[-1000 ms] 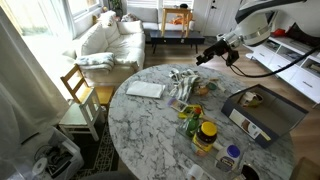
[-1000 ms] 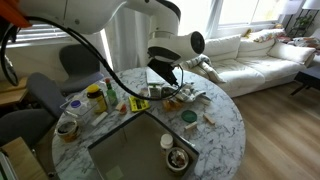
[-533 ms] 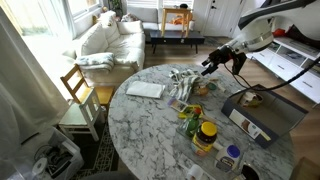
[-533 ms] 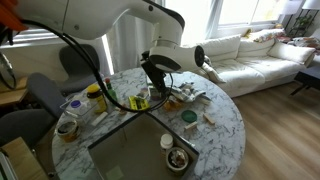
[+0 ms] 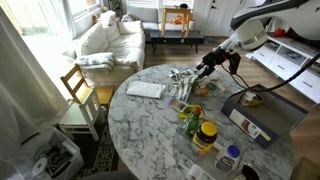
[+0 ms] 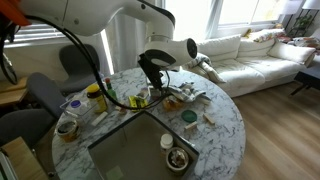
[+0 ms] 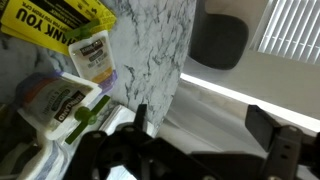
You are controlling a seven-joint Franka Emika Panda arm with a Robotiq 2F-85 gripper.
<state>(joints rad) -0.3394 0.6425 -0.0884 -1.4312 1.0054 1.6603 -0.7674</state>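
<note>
Exterior view: gripper point(image 5: 207, 65) hangs above the table point(image 5: 150, 125) well inside its rim. The packets point(image 5: 183, 82) lie just below and beside it, toward the table's middle. Fingers are spread wide with nothing between them. The jar point(image 5: 205, 133) stands well apart, toward the table's opposite rim.

Exterior view, other angle: gripper point(image 6: 150, 86) points down at the table point(image 6: 222, 125). The packets point(image 6: 188, 95) are on the tabletop close by. I can't judge the height above the table from here, as the arm hides much of it.

Wrist view: fingers point(image 7: 141, 118) stand well apart. The gripper point(image 7: 200, 130) sits over the tabletop, well inside the rim. The packets point(image 7: 92, 62) lie to one side, fully on the table and not between the fingers. A chair point(image 7: 224, 40) shows beyond the table.

My judgement: I'm off-centre. To do this well I'd shift over the table until one packet sits squarely between the fingers. I'd keep them wide and come down slowly. The packets overlap and look thin, so a skewed approach risks scattering them or scraping the table
</note>
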